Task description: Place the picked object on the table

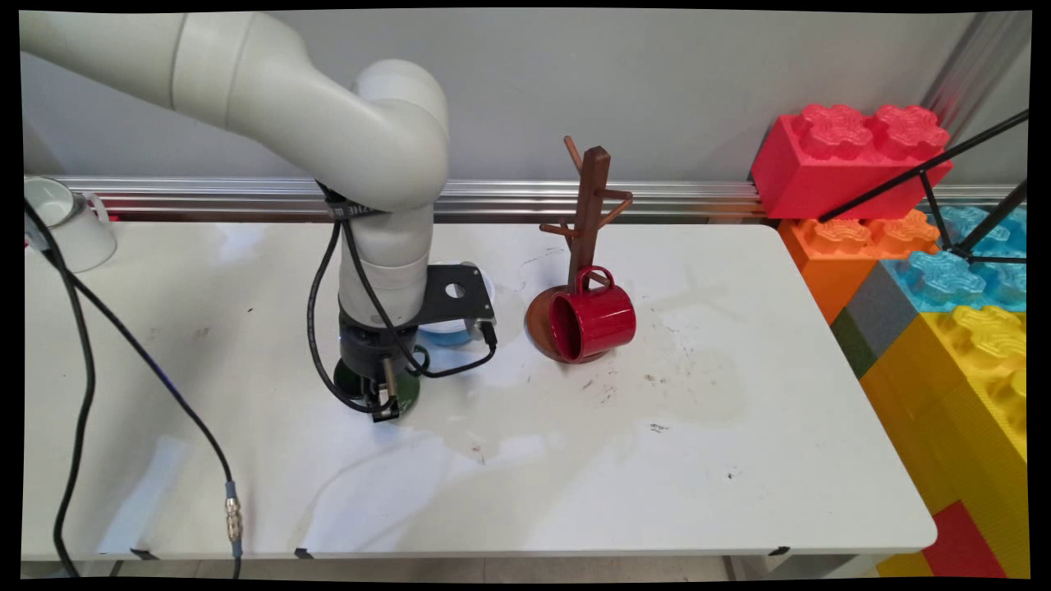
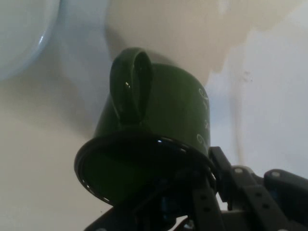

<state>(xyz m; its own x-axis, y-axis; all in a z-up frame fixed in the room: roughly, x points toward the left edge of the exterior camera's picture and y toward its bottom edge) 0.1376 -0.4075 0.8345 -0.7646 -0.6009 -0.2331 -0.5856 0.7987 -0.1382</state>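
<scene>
Hand (image 2: 192, 192): low over surface (image 1: 575, 460), clamped on rim of green mug (image 2: 159, 125); one finger inside.
Green mug: upright, left-centre.
Behind: blue-white bowl (image 1: 447, 332).
Right: red mug (image 1: 593, 322) hanging by its handle from mug tree (image 1: 587, 222) branch.
Far left: white mug (image 1: 61, 222).

One camera sits high over the near side of the white table (image 1: 575, 460) and looks down across it to the wall, from far back. The other rides on the hand, very close, looking along the gripper (image 2: 202, 202) at a green mug (image 2: 159, 120). Both show this green mug (image 1: 406, 392), left of middle in the main view.
</scene>
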